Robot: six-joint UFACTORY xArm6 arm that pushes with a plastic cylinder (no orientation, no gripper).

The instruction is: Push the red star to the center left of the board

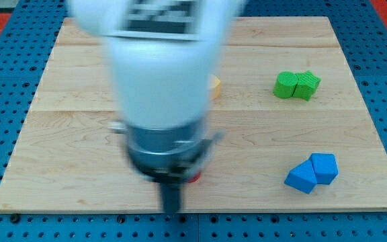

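Camera view: my tip [173, 211], a gripper with finger pads, stands at the surface [66, 154] bottom edge. Just right of it, a red sliver [194, 178], presumably the red star, shows. Center-left placement remains undone.

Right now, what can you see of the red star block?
Almost nothing: only a small red sliver shows at the right edge of the arm's dark lower housing, near the wooden board's bottom edge. Its shape, pose and contacts are hidden. My tip appears just below and left of it, blurred.
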